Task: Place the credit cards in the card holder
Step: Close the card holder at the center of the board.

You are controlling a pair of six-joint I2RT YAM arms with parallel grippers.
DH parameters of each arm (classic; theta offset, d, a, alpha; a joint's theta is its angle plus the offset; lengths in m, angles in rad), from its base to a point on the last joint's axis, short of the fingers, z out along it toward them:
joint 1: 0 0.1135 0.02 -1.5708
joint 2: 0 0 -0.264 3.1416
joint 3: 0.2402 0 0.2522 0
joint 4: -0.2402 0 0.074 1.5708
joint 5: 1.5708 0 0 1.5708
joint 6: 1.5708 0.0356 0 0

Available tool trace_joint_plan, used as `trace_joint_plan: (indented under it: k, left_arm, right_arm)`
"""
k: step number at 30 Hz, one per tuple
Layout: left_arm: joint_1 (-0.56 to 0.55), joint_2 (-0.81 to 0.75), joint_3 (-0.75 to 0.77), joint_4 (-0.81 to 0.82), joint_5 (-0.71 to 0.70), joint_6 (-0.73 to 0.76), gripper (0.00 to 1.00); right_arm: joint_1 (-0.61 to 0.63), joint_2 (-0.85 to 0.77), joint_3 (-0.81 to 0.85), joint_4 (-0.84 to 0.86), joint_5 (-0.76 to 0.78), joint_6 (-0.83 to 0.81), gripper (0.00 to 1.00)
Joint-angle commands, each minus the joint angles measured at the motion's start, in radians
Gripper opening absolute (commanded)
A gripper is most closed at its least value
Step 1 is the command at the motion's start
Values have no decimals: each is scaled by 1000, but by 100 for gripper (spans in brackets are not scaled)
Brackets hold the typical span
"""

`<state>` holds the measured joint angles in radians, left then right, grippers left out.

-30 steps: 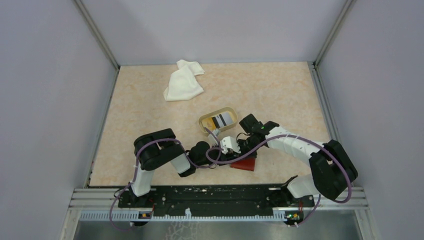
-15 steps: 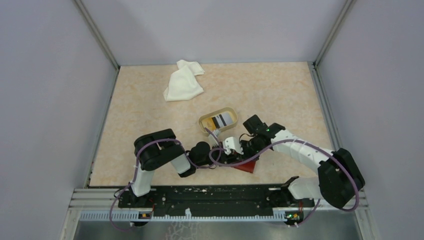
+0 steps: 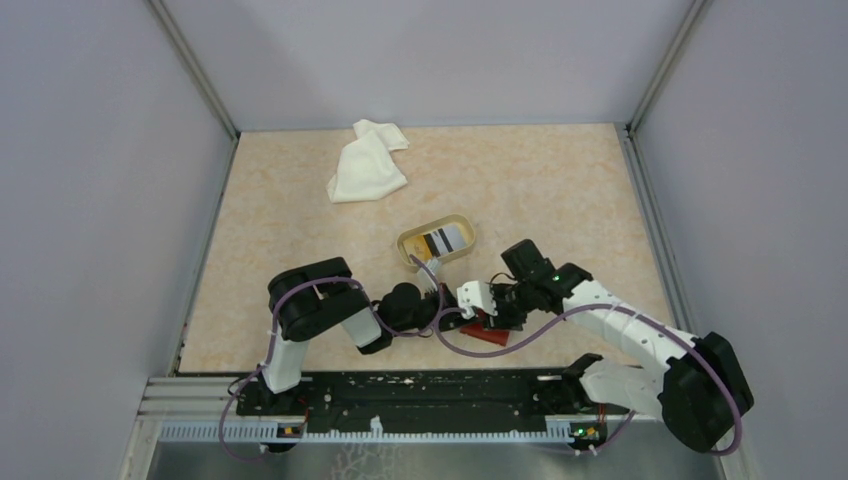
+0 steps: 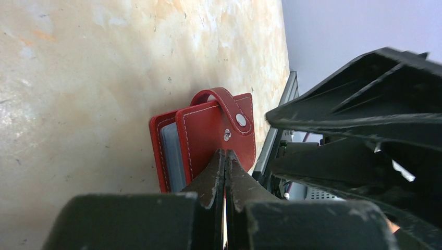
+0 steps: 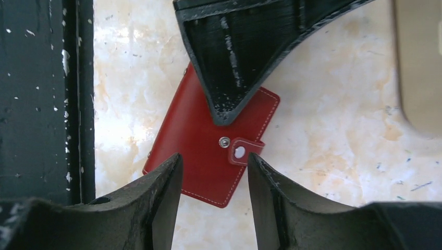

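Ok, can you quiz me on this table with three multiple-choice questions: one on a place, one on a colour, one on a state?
1. Where do the cards lie?
A. in the tan dish
B. on the white cloth
C. straight on the table
2. What colour is the wallet?
A. blue
B. red
C. green
3. How do the right arm's jaws stand?
A. shut on a card
B. open over the wallet
C. clamped on the cloth
Answers: 1 A, cards show inside the dish; 2 B, red in both wrist views; 3 B, a gap shows between them, wallet below.
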<state>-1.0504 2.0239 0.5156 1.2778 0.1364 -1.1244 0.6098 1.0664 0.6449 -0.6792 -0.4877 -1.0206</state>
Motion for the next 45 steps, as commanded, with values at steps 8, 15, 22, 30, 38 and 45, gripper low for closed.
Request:
trace_joint_plan:
  k: [8,15,22,30,38,45]
  left_arm:
    - [3,22,4,-72,-18,42,0]
    - [2,25,1,-63,-14,40,0]
    - [2,28,3,-61,-12,38,0]
    - [2,26,0,-61,-15,37,0]
    - [2,28,0,-60,-14,37,0]
    - [2,28,0,-57,-12,37,0]
  right_arm:
    - [67,58,-20,114,133,28,42]
    - [68,70,-17,123,142,34,23]
    - [69,69,-16,120,145,40,3]
    - [70,68,-14,118,155,70,0]
    - [68,106,-1,137,189,114,7]
    - [67,100,1,138,190,116,0]
